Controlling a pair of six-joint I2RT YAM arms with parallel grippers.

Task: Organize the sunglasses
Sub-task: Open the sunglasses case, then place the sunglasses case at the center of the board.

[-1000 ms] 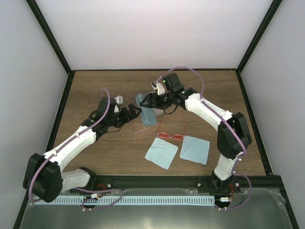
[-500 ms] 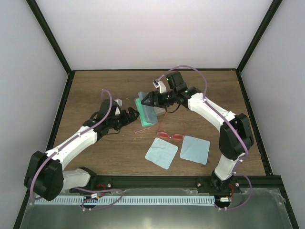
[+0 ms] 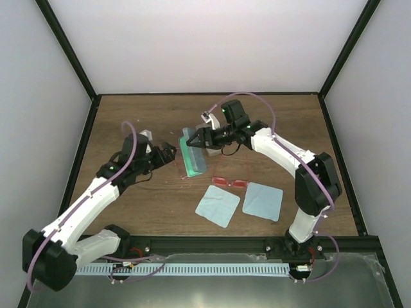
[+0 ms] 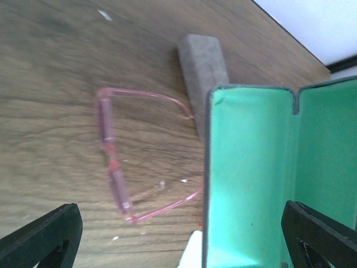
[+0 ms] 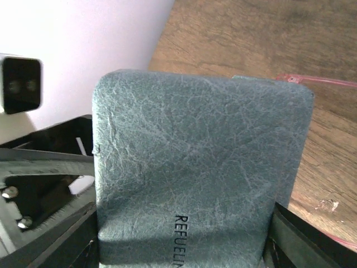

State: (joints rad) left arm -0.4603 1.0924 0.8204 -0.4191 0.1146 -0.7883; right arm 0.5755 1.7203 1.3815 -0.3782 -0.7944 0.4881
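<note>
Ahead of spread left fingers (image 4: 42,237), pink sunglasses (image 4: 113,167), untouched

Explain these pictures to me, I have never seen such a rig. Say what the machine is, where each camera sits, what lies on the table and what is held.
These are two white robot arms bolted at the near edge of a brown wooden table. One picture looks down from above and behind them. The other two come from a camera on each wrist. The right gripper holds an open blue-grey textured oblong case with green lining. The left gripper is open and empty, pointing at thin pink translucent glasses that lie beside a small grey oblong case. Nearer the bases lie red-framed sunglasses and two light-blue square cloths.
</note>
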